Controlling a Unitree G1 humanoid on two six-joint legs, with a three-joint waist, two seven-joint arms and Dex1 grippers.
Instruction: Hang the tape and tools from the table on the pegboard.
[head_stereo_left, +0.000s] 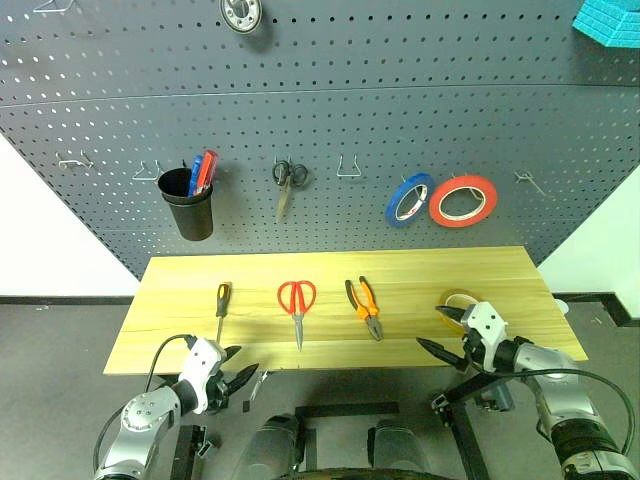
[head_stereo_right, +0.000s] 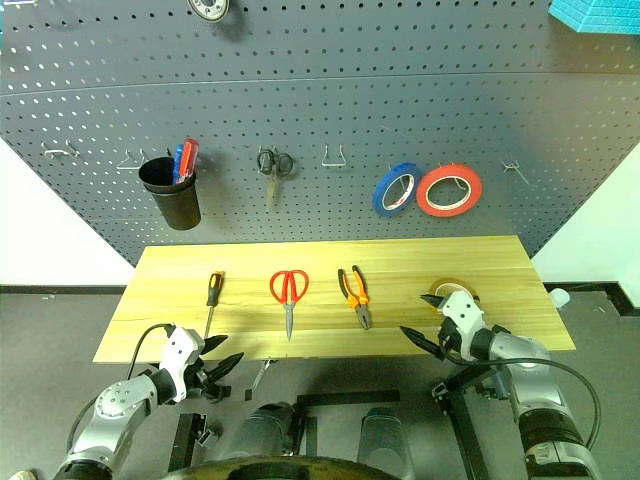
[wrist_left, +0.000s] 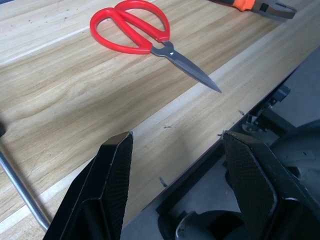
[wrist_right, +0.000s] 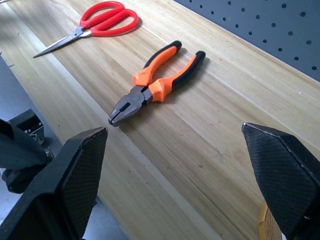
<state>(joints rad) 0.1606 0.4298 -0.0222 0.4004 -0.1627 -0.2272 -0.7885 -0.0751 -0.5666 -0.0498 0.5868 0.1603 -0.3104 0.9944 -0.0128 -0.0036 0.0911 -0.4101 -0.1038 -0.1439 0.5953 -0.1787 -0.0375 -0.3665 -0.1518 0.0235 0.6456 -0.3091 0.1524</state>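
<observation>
right gripper (head_stereo_left: 442, 331) spread wide at the table (head_stereo_left: 330, 268) edge beside the yellow tape (head_stereo_left: 461, 300), probably lining up a grab. left gripper (head_stereo_left: 238, 370) open, empty. scissors (head_stereo_left: 297, 305), pliers (head_stereo_left: 364, 306), screwdriver (head_stereo_left: 221, 306) lie flat, some pegboard (head_stereo_left: 330, 110) hooks free.

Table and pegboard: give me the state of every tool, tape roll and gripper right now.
Slim orange-black-handled screwdriver: flat on table.
Red-handled scissors: flat, closed.
Orange-and-black-handled pliers: flat, closed.
Thin yellow tape roll: on table.
Blue tape roll: hung.
Red-orange tape roll: hung.
Dark grey-handled scissors: hung.
Left gripper: jaws open, empty.
Right gripper: jaws open, empty.
</observation>
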